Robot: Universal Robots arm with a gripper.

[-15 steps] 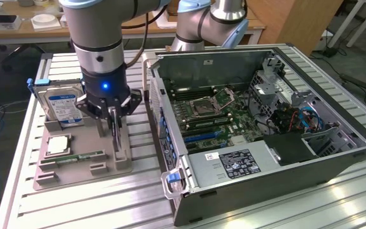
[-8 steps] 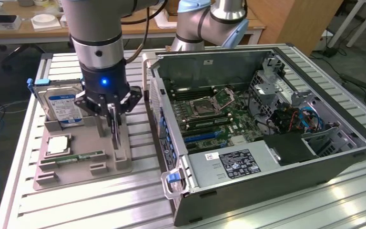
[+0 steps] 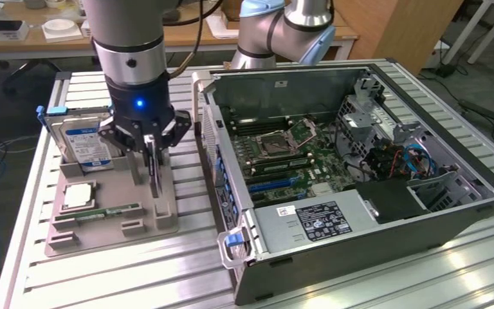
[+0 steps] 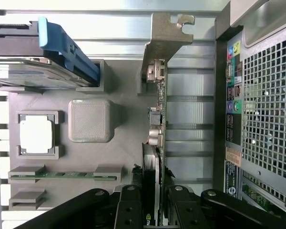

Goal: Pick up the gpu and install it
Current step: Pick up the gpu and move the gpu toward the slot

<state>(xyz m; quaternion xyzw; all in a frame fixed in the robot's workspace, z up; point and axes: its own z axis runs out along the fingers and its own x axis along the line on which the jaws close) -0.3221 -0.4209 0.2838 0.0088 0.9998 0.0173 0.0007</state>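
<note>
The scene is viewed by the exterior camera from above and at a slant, at middle distance, so that the table [image 3: 101, 277], the parts holder [image 3: 118, 190] and the open computer case [image 3: 384, 239] are taken in together. The wrist camera is aimed straight down past the gripper [image 4: 155, 193], close over the parts holder. The parts holder, the gpu [image 4: 157, 43] held above it and the computer case's rear face are shared by both views.

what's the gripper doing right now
gripper: closed on the gpu, which hangs on edge above the grey tray.
</note>
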